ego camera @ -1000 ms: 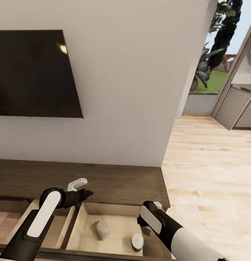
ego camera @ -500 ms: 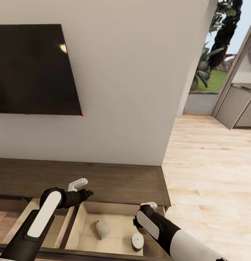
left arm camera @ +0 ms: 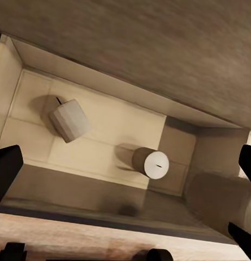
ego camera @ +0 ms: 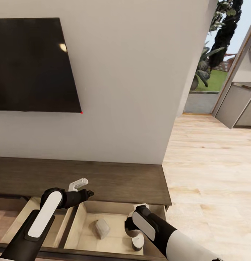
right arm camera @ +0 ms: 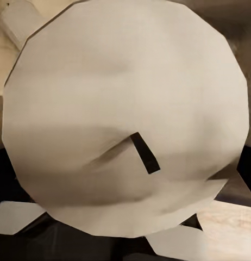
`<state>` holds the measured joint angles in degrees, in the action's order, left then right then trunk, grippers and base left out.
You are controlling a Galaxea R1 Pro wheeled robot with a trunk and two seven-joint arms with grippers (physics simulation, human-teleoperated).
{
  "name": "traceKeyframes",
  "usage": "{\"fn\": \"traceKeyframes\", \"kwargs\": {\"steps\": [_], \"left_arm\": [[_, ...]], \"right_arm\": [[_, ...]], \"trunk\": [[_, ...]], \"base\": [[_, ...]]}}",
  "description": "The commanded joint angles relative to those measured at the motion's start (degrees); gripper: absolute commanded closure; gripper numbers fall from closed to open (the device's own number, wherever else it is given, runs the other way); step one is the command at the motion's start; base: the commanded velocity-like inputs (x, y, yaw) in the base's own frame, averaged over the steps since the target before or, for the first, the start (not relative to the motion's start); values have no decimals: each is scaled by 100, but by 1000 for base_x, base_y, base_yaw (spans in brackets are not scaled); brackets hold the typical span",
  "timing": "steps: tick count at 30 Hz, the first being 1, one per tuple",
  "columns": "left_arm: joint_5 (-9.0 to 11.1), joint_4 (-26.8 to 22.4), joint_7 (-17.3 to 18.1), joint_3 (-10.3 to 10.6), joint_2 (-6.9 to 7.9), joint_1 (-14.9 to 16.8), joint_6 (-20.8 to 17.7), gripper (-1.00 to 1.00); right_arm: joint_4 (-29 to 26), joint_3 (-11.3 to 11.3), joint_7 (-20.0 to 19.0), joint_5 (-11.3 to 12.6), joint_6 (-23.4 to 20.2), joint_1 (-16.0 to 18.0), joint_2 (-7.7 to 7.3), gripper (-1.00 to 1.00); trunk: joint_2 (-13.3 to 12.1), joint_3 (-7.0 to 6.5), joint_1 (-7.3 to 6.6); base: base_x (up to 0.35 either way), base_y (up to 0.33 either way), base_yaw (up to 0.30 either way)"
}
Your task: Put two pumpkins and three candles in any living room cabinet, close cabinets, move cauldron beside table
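Observation:
The long dark-brown cabinet (ego camera: 114,181) stands under the TV with a beige-lined drawer (ego camera: 85,239) pulled open. Two off-white candles lie in that drawer, one tipped over (ego camera: 102,228) (left arm camera: 69,119) and one upright (ego camera: 137,241) (left arm camera: 151,162). My left gripper (ego camera: 82,187) (left arm camera: 125,163) hovers open above the drawer's back edge, holding nothing. My right arm (ego camera: 147,224) reaches over the drawer's right part and hides its own gripper. In the right wrist view a third candle (right arm camera: 125,114) sits right at the camera, wick end on, with the right gripper shut on it. Pumpkins, cauldron and table are out of view.
A black TV (ego camera: 31,65) hangs on the white wall (ego camera: 132,90) above the cabinet. A second open drawer (ego camera: 20,221) lies to the left. Pale wood floor (ego camera: 212,174) stretches to the right toward grey kitchen units (ego camera: 235,107) and a window with plants.
My right arm has moved left, further over the open drawer with its candle. The head camera has tilted a little, shifting the TV upward. The left arm has stayed put.

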<state>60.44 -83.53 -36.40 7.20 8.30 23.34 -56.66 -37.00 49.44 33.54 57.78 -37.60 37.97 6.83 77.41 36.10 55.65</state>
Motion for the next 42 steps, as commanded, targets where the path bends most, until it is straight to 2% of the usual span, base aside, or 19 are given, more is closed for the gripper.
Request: {"fn": "traceKeyframes", "kwargs": {"steps": [1,4,7,12,15,32,42], "left_arm": [[56,-6,-60,9,5,4,-3,-100],[56,-6,-60,9,5,4,-3,-100],[56,-6,-60,9,5,4,-3,-100],[56,-6,-60,9,5,4,-3,-100],[56,-6,-60,9,5,4,-3,-100],[56,-6,-60,9,5,4,-3,-100],[56,-6,-60,9,-1,4,-3,-100]], "right_arm": [[-4,28,53,19,-45,8,44,100],[-5,30,49,22,-157,8,123,100],[-1,56,47,21,-201,8,140,100],[2,385,47,23,-212,8,147,100],[7,487,47,23,-213,8,145,100],[-16,531,51,-4,-136,0,162,100],[-60,531,46,-4,-134,0,292,100]], "trunk": [[45,24,23],[165,78,88],[286,132,154],[486,221,264],[607,275,330],[1288,580,703],[1689,760,923]], "base": [[0,0,0],[0,0,0],[0,0,0],[0,0,0],[0,0,0],[0,0,0],[0,0,0]]}}
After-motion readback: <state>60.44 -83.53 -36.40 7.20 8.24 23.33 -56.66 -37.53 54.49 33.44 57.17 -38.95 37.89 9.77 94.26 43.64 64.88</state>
